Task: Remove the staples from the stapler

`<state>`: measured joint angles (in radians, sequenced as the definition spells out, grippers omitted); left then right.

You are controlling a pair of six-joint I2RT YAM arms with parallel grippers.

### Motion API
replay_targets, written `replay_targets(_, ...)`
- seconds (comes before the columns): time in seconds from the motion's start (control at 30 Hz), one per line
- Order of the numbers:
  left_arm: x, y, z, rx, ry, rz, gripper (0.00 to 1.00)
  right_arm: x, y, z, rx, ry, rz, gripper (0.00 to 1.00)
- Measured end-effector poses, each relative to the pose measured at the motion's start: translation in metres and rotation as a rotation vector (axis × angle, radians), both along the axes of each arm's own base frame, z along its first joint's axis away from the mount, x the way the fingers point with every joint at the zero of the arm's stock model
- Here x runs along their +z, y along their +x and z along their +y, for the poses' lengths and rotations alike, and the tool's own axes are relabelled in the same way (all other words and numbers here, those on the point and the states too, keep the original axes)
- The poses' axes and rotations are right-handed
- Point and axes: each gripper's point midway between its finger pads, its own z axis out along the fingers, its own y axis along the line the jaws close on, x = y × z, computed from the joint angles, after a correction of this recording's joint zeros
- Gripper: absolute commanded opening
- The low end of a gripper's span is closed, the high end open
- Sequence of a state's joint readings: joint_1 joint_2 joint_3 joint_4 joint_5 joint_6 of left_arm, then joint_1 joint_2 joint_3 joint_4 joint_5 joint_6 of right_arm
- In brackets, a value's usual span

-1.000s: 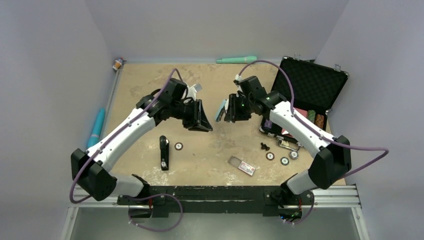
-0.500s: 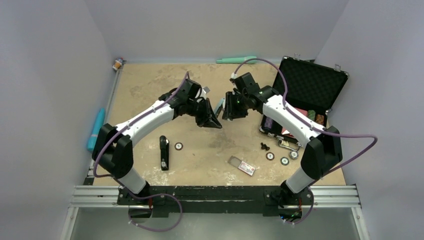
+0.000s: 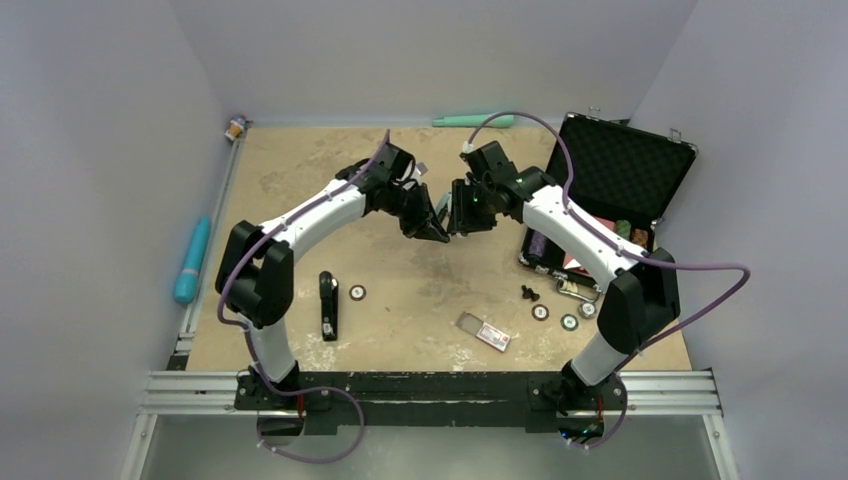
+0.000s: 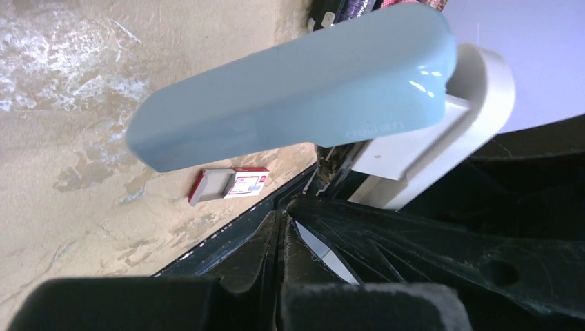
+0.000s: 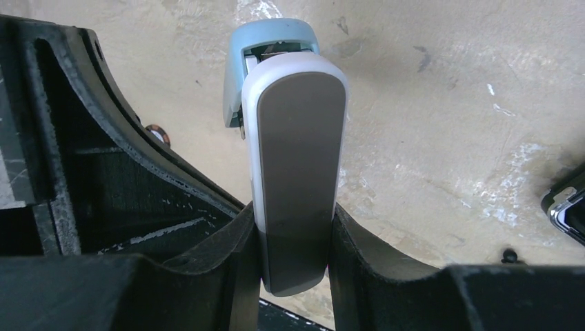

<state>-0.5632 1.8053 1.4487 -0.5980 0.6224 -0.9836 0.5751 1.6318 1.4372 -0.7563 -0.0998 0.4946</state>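
Note:
My right gripper (image 5: 296, 221) is shut on a light-blue and white stapler (image 5: 296, 158) and holds it above the table. Its grey-white base faces the right wrist camera and its blue top arm (image 4: 296, 83) is swung apart from the white base (image 4: 441, 138). My left gripper (image 4: 283, 214) is shut, fingers pressed together, with its tip at the gap between the two halves. In the top view both grippers (image 3: 430, 225) (image 3: 455, 210) meet at mid-back. A slim black stapler (image 3: 328, 305) lies on the table at the front left, untouched.
A small staple box (image 3: 484, 332) lies at the front centre and shows in the left wrist view (image 4: 231, 185). An open black case (image 3: 620, 170) stands at the right. Round discs (image 3: 357, 292) (image 3: 540, 312), a teal pen (image 3: 472, 119) and a blue tube (image 3: 192, 260) lie around.
Both arms have moved toward the back and closer together. The left gripper has closed in on the blue stapler held by the right gripper.

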Motion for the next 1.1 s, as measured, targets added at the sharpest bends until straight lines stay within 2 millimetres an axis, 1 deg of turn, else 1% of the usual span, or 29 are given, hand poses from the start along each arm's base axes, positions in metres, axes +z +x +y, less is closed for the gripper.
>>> replay_targets(0.23, -0.013, 0.012, -0.003, -0.013, 0.054, 0.016, 0.0, -0.001, 0.004, -0.007, -0.024, -0.03, -0.012, 0.0)
replay_targets(0.47, -0.022, 0.013, 0.005, -0.008, 0.115, 0.005, 0.0, 0.002, 0.005, -0.013, -0.037, -0.05, -0.014, 0.0)
replay_targets(1.1, -0.027, 0.021, 0.005, 0.01, 0.13, -0.022, 0.0, 0.003, 0.002, -0.01, -0.021, -0.031, -0.003, 0.0)
